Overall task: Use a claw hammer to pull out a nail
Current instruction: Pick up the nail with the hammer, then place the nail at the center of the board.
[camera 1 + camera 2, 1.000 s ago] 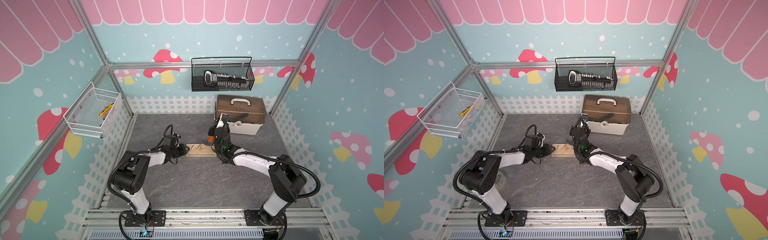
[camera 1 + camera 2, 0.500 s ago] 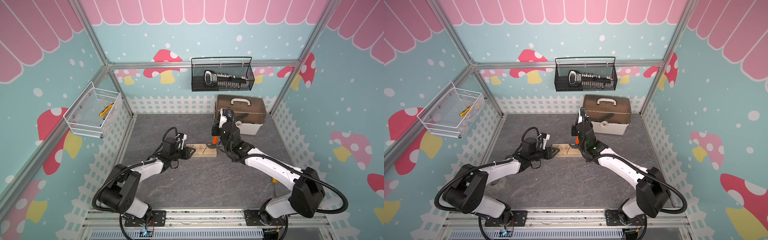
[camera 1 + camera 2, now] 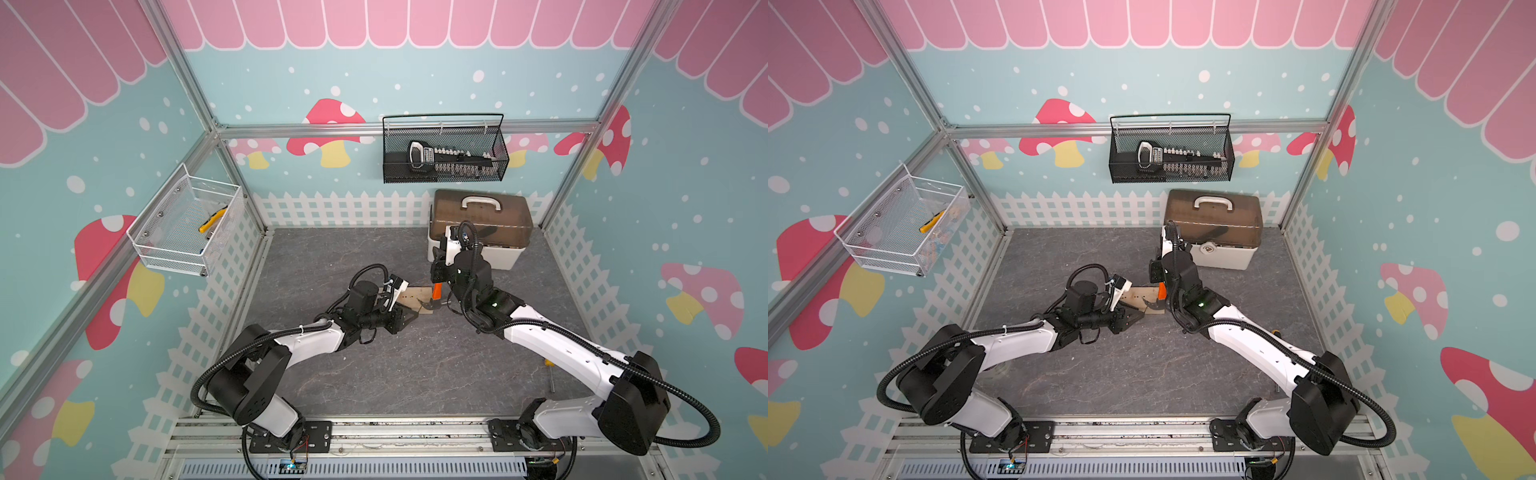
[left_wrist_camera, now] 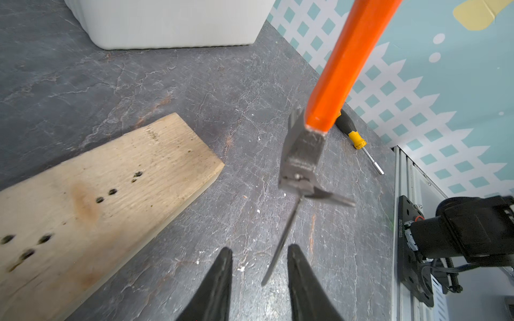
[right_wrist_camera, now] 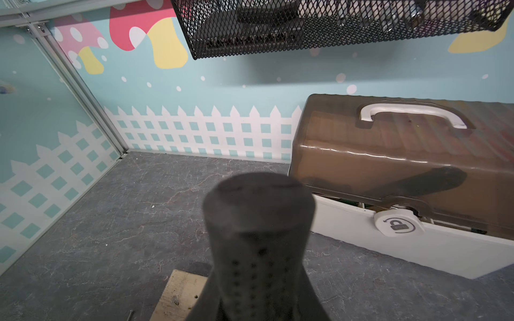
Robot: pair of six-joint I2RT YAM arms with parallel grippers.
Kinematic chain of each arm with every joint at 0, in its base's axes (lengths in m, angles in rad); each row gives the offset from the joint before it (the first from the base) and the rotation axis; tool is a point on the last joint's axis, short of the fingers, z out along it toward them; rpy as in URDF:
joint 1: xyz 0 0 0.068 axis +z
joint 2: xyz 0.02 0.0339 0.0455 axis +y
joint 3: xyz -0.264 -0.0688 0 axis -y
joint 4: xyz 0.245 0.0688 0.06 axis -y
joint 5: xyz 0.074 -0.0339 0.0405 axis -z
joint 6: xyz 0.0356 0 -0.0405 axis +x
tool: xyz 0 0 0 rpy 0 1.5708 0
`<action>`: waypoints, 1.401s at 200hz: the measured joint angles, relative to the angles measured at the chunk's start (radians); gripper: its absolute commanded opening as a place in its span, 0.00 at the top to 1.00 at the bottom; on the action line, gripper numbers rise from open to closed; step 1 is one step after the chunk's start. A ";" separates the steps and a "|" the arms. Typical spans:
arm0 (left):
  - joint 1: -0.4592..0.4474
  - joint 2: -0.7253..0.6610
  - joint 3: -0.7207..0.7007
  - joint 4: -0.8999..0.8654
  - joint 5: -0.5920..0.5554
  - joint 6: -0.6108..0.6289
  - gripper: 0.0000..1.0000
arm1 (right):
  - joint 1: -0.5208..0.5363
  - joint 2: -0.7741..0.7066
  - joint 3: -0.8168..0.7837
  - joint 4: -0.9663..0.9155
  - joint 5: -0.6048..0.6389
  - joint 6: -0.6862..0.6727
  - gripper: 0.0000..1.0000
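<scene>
The right pincer point(image 3: 438, 275) is clamped on the black handle of the claw hammer point(image 4: 301, 150). It holds the hammer nearly upright, steel head down over the grey table point(image 4: 167, 77), just beside the end of a holed wooden board point(image 4: 97, 200). A thin nail point(image 4: 283, 239), blurred in the left wrist view, appears to hang from the claw, its tip between the parted fingers of the left pincer point(image 4: 259, 248).

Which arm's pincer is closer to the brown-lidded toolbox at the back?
Right. The right pincer, gripping the claw hammer, hangs close by a front corner of the toolbox. The left pincer, open, is farther off, on the far side of the wooden board from it.
</scene>
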 measured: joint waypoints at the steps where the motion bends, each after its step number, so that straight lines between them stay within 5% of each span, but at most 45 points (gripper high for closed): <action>1: 0.000 0.002 0.002 0.000 0.001 0.002 0.72 | 0.000 0.000 0.000 0.000 0.000 0.000 1.00; 48: -0.011 0.031 0.018 0.022 0.029 0.010 0.79 | -0.014 0.000 -0.005 -0.005 -0.026 0.018 1.00; 88: -0.014 0.031 0.018 0.038 0.052 0.027 1.00 | -0.024 0.000 -0.006 -0.006 -0.045 0.026 1.00; 240: 0.069 -0.018 -0.031 0.112 0.094 -0.045 1.00 | -0.078 -0.003 -0.258 0.214 -0.228 -0.050 1.00; 280: 0.117 -0.124 -0.107 0.087 -0.024 -0.117 1.00 | -0.076 0.007 -0.321 0.291 -0.281 -0.070 1.00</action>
